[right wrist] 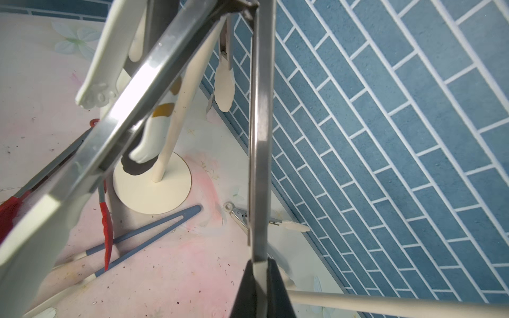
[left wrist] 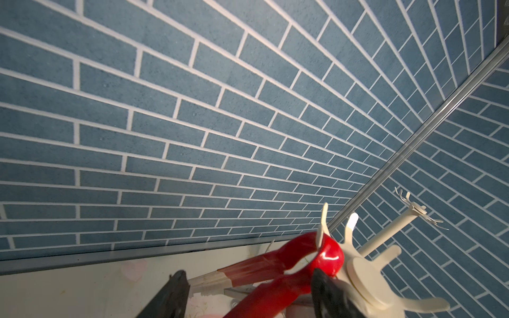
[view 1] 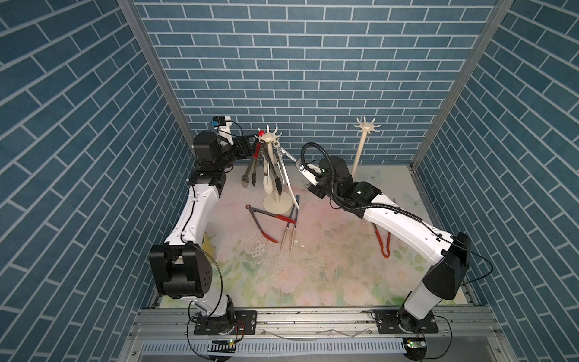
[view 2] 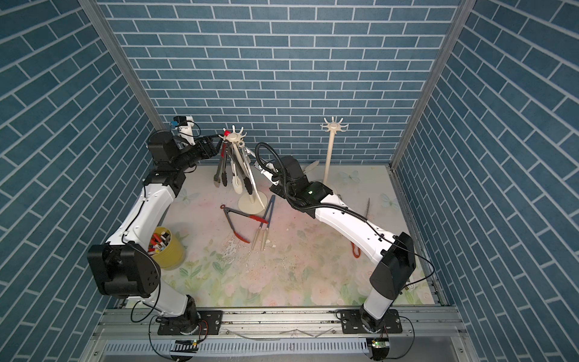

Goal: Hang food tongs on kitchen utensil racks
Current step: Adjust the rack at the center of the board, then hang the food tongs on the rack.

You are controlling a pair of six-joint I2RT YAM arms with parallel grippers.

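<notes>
**Hazard 1.** The right pincer (right wrist: 259,264) is clamped on one thin arm of the stainless-steel tongs with white silicone tips (right wrist: 259,137). Their hinge end sits up at the hooks of the cream plastic utensil rack (view 1: 272,137), upper centre in both top views. A sideways pull on that arm would likely lever the hinge end off its hook. It could also tip the rack on its round base and shake down the other tongs hung there.

**Hazard 2.** The left pincer (left wrist: 248,275) has its fingers apart on either side of the glossy red-handled tongs (left wrist: 327,253) and appears to clamp nothing. The red loop sits over one prong, so a finger brushing the handle on withdrawal could lift it off.

**Appearance.** The hung tongs are long, slim and V-shaped, crowded around the post. Others lie on the floral tabletop (view 1: 313,275). Grey tongs with red tips (view 1: 260,219) touch blue-and-cream tongs (view 1: 293,225) just below the rack's base. Orange tongs (view 1: 383,244) lie partly under the right arm, centre right. The second cream rack (view 1: 365,125), upper right, carries nothing.
</notes>
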